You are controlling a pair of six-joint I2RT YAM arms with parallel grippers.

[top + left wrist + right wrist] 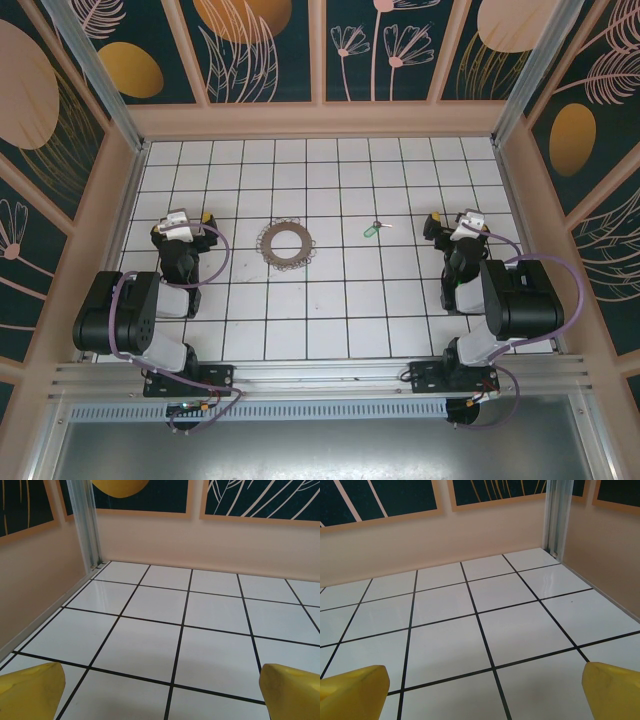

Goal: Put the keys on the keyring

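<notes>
The keyring (286, 243), a flat grey-brown ring with a fringed rim, lies on the white tiled floor near the middle. To its right lies the small key (373, 229) with a light-green head and a thin silvery shaft. My left gripper (181, 219) rests at the left, well away from the ring. At the right, my right gripper (457, 221) sits about two tiles right of the key. Both stand open, with yellow fingertips (30, 690) (612, 687) wide apart over bare tiles and nothing between them.
Peach walls (320, 118) with dark floral panels close in the floor on three sides. An aluminium post (87, 525) stands in the far left corner, another post (557, 515) in the far right one. An aluminium rail (320, 380) runs along the near edge.
</notes>
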